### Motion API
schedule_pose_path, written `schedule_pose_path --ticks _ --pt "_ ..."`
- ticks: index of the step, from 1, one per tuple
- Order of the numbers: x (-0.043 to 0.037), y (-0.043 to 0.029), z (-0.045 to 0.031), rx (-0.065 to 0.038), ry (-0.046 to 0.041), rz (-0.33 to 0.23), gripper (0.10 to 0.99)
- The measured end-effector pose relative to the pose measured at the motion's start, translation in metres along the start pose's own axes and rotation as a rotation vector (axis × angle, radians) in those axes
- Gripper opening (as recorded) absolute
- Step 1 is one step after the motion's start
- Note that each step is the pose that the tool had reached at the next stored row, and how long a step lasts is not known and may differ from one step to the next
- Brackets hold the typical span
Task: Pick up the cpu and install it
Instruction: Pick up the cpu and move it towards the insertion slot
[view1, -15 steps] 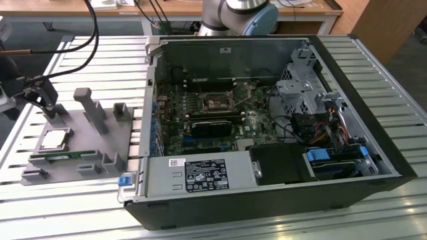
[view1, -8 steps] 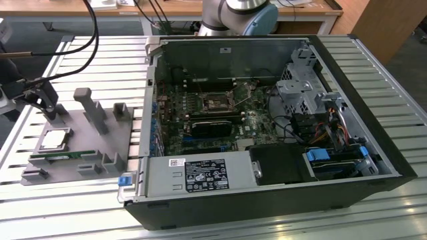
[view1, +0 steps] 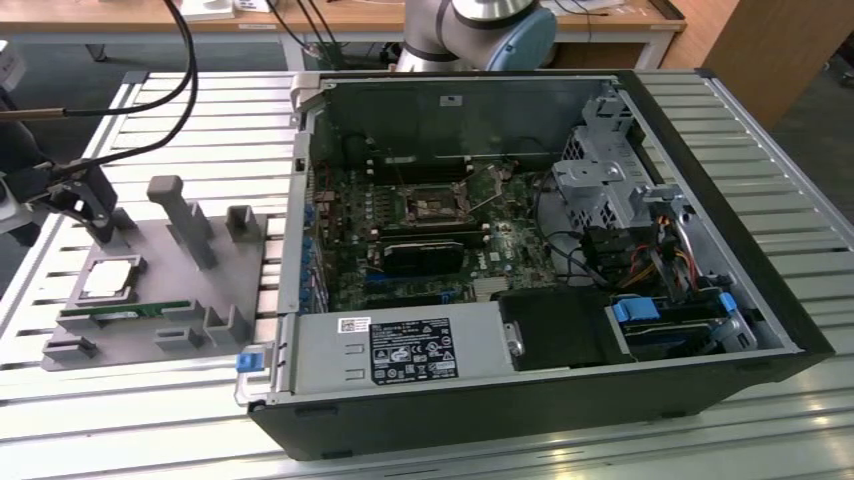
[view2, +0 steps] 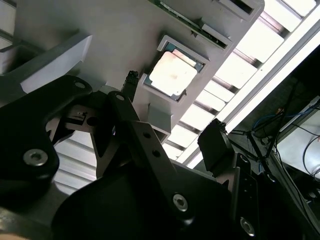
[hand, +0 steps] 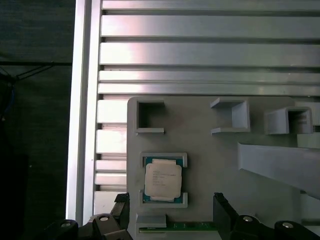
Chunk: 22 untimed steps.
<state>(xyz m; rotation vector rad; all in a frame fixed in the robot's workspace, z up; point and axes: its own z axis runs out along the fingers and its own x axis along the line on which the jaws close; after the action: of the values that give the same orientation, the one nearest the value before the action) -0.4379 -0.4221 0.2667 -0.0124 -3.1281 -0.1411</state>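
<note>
On the tabletop (view1: 134, 420) the holder plate (view1: 167, 285) lies at the exterior view's left, with the computer case (view1: 534, 410) just beside it on the right. The cpu (view1: 110, 279) sits in a pocket on the plate, and the memory stick (view1: 127, 312) lies just in front of it. Inside the case, the socket (view1: 434, 205) lies behind the power supply (view1: 394, 350). The claw (view1: 87, 205) hangs above the plate, its fingers spread apart near the cpu
</note>
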Motion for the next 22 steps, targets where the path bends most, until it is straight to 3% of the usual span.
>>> schedule_pose_path --ticks 12,22 --pt "-0.0001 -0.0021 0.0068 0.0 -0.0001 0.0 0.761" --pt "-0.0013 -0.0019 0.0232 0.004 -0.0003 0.003 0.761"
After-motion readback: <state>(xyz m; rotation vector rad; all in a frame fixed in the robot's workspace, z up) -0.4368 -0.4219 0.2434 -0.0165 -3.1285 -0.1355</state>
